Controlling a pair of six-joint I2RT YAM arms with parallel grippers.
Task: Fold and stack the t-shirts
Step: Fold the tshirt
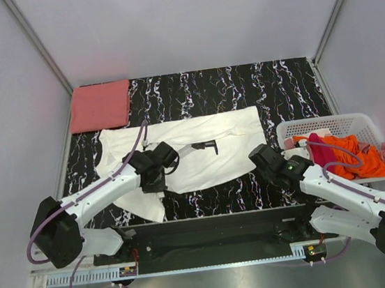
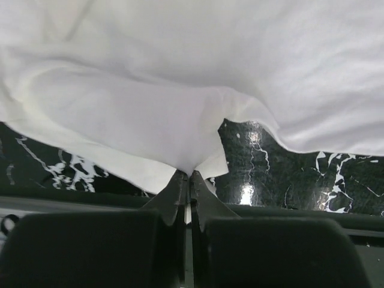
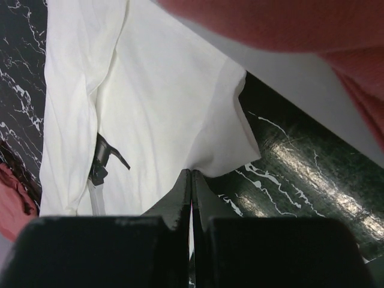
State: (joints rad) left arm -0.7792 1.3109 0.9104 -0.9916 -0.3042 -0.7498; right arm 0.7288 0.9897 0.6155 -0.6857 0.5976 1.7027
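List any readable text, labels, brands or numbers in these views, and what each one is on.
None can be read in any view.
Small tags on the near rail by the arm bases: too small to read.
Dark mark on the cream-white t-shirt: a shape, no legible letters.
Salmon-pink t-shirt and basket: no print visible.

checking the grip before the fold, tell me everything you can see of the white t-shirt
The white t-shirt is soft, cream-white cloth with a black and grey print, laid out lengthwise across the middle of the black marbled table. It is creased, and a flap at its left end trails toward the near edge. The left hand is shut on a pinch of its near hem, which tents up slightly. The right hand is shut on a corner at its other end.
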